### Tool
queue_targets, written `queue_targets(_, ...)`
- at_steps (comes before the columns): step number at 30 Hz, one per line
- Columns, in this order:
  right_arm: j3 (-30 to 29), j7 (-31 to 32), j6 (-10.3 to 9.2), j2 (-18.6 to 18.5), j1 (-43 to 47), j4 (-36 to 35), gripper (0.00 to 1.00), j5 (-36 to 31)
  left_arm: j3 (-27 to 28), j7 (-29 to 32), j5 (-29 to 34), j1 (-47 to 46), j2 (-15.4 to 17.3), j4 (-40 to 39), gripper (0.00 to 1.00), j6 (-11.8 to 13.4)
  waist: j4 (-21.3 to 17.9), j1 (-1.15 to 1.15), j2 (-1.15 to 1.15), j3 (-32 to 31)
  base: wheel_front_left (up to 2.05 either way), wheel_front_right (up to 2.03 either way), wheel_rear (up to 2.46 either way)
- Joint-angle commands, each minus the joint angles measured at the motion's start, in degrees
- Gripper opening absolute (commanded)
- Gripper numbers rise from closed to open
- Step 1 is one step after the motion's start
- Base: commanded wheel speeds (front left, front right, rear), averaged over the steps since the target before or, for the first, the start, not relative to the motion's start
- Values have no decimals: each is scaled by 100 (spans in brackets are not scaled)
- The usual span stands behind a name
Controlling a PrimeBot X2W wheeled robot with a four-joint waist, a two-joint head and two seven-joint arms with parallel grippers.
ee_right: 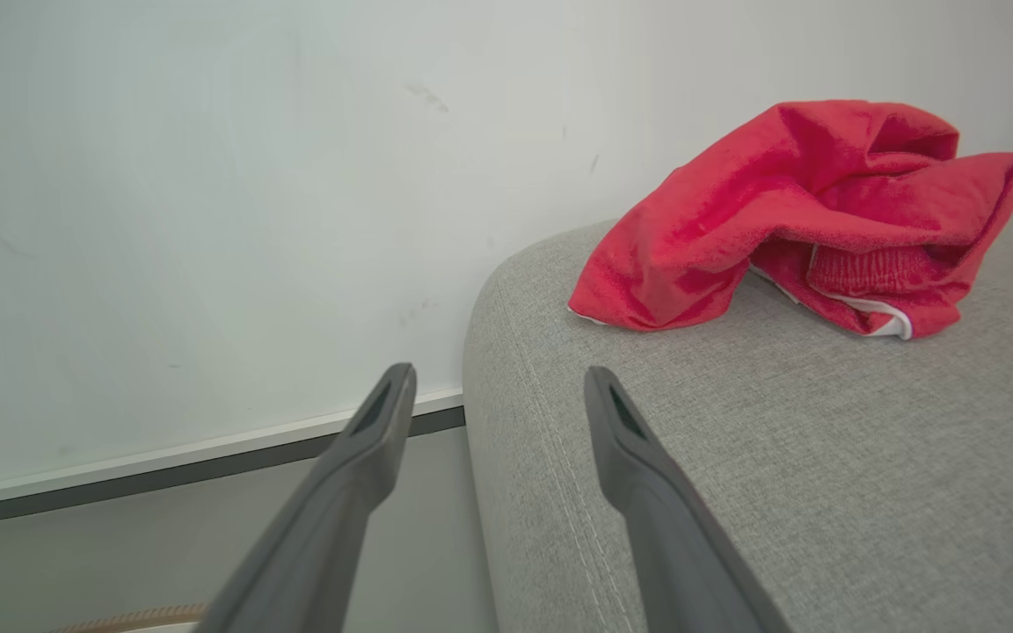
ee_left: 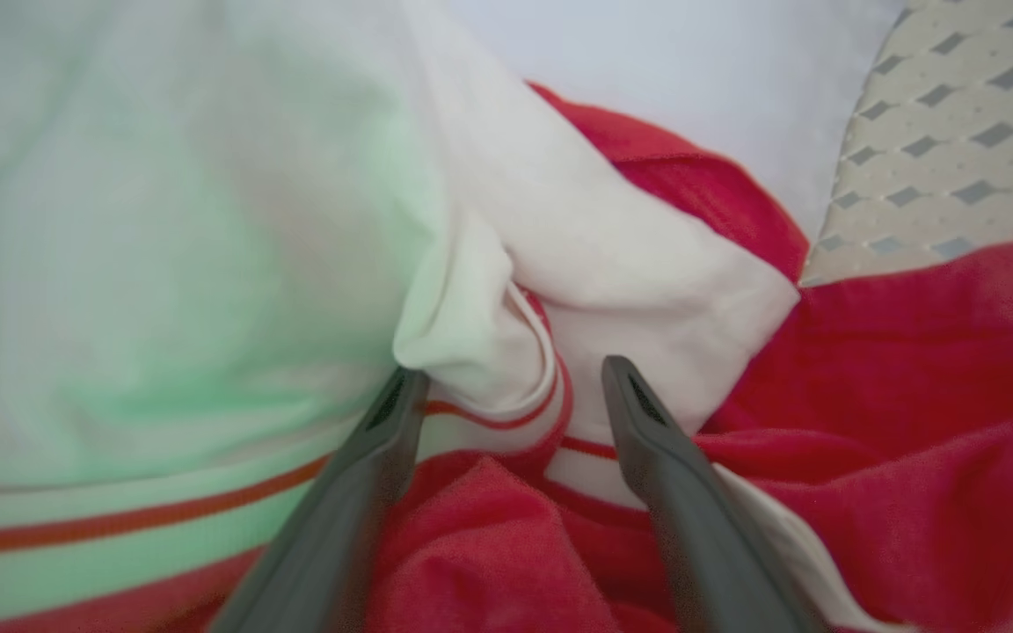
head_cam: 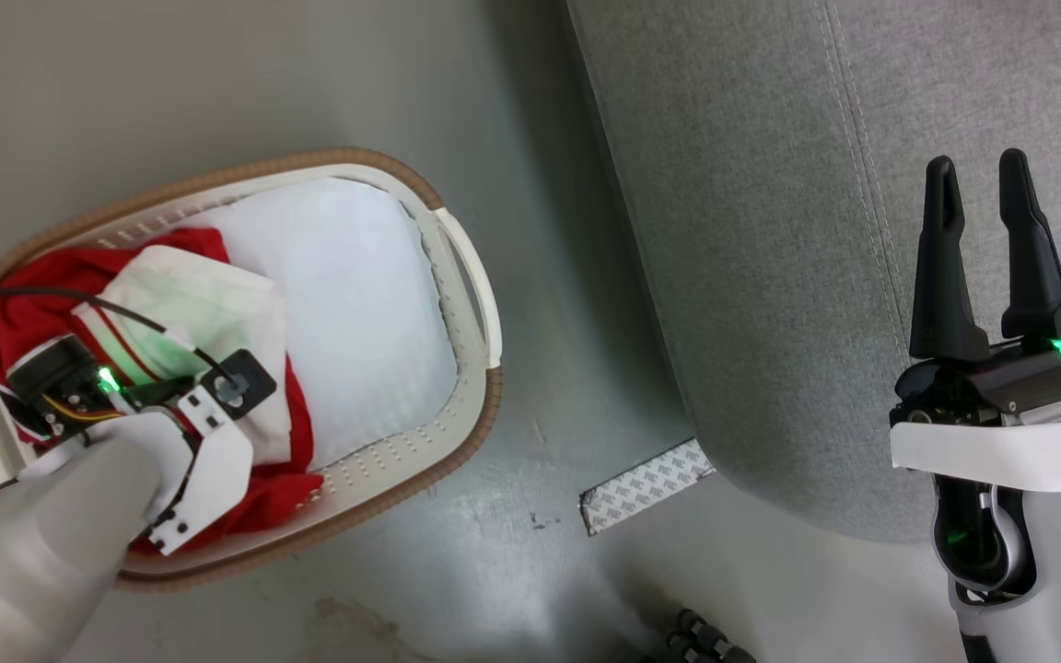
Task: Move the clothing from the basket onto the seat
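1. Our left gripper is down inside the basket, with its pale forearm reaching in from the lower left of the head view.
2. Its two fingers stand fully apart, spread wide. A bunched fold of the jersey, white lining with red-striped trim, sits between the tips.
3. In the left wrist view, the finger on the left lies against that fold and the one on the right rests on white cloth beside it. Nothing is clamped, and we cannot tell whether either finger presses in.
4. The jersey is heaped at the left end of the basket, red fabric beneath and white lining turned up on top, tinted green by the gripper's light. A white cloth or pad covers the basket bottom at the right end.
5. The basket stands on the grey floor, near the rounded corner of the seat but apart from it. A patterned strip lies on the floor at the seat's foot.
6. Our right gripper hovers over the seat's edge with its fingers parted by a similar gap — it holds nothing and touches nothing.
7. In the right wrist view, a second red garment lies crumpled on the seat top near its rounded corner, with a white wall behind.
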Motion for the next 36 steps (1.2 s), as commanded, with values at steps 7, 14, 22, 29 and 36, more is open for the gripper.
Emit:
queue_targets(7, -12, -17, -13, 18, -49, -19, 100, 150, -265, -50, -330, -190, 15, 214, 0, 13, -71, -1, 0, 191, 0, 0, 0)
queue_targets(14, -64, -17, -13, 18, -87, 85, 100, 73, -356, -283, -616, -224, -131, 353, 0, 13, 50, -1, 0, 9, 0, 0, 0)
queue_targets(22, -171, -17, -13, 13, 50, 206, 100, -241, -189, -803, -1029, 92, -702, 583, 0, 27, 328, -1, 0, -763, 0, 0, 0)
queue_targets(29, -293, -17, -13, -5, 285, 377, 100, -613, 6, -1438, -1369, 460, -1261, 782, 0, 39, 649, -1, 0, -1804, 0, 0, 0)
queue_targets(36, -304, -16, -13, -275, 602, 562, 100, -636, 347, -2009, -1790, 778, -1655, 891, 0, 94, 985, -1, 0, -2777, 0, 0, 0)
